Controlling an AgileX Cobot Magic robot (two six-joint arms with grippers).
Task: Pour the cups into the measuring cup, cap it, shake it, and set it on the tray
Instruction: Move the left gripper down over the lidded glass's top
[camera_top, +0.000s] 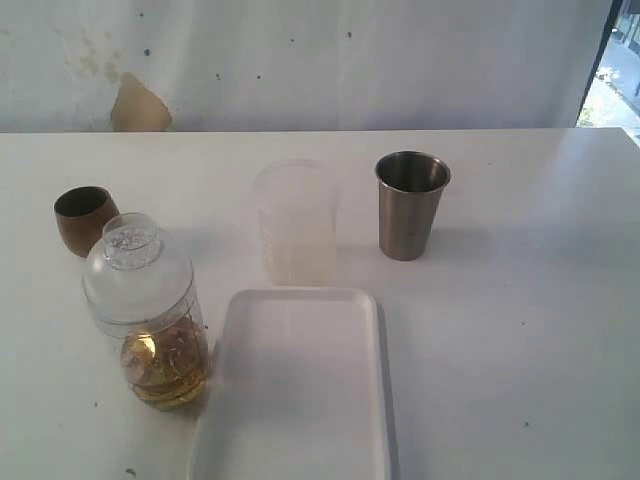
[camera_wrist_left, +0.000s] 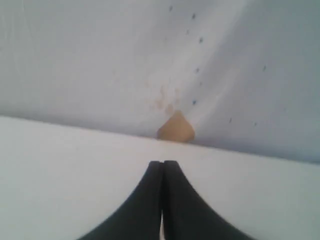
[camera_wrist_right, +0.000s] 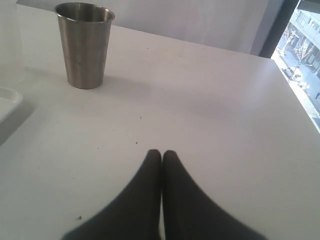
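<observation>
Two grippers, both pinched tight, and neither holds a thing! In the left wrist view the left gripper (camera_wrist_left: 161, 165) shows its black fingers pressed together tip to tip above the bare white table (camera_wrist_left: 60, 175), with the pale wall (camera_wrist_left: 100, 60) behind it and a tan patch (camera_wrist_left: 175, 129) right where wall meets tabletop. Over to the right wrist view: the right gripper (camera_wrist_right: 161, 152) is closed just the same, jaws touching and nothing between them. Beyond it, at the upper left of that frame, the steel tumbler (camera_wrist_right: 84, 45) stands upright, well apart from the fingertips, and a bright window (camera_wrist_right: 300, 50) fills the upper right corner. Neither arm appears in the exterior view, so it's all objects there. The wooden cup (camera_top: 84, 218) sits at the left of the frame. Just below it the measuring cup (camera_top: 165, 365) stands upright on the table with amber liquid in its lower part and a clear domed cap (camera_top: 133, 262) on top. It's just beside the left rim of the tray (camera_top: 295, 400), not on it, and the white tray lies flat at the bottom centre. Above the tray, mid-frame, stands a frosted beaker (camera_top: 296, 225), with the tumbler to its right.
</observation>
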